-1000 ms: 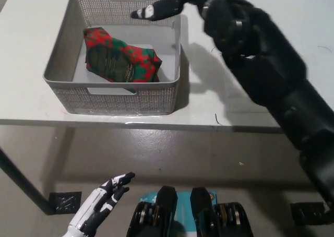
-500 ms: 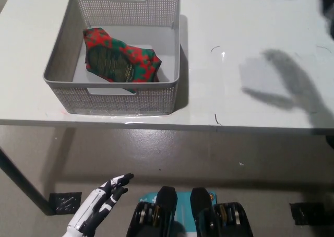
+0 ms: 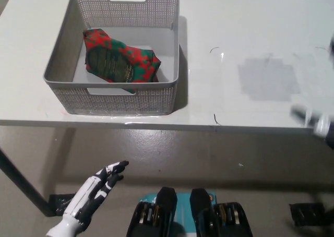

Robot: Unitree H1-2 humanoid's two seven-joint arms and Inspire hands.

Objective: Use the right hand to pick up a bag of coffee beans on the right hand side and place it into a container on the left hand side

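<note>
The coffee bag (image 3: pixel 121 58) lies inside my grey basket (image 3: pixel 70 49) on the worktop (image 3: pixel 250 49). My left hand (image 3: pixel 94 192) rests low, fingers (image 3: pixel 116 169) spread, holding nothing; my right hand (image 3: pixel 315 123) is a blur at the edge, grip unclear.

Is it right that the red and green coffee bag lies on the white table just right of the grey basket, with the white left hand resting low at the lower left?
Not quite. In the head view the coffee bag lies inside the grey basket, not on the white table beside it. The rest holds: the white left hand rests low at the lower left, open and holding nothing.
</note>
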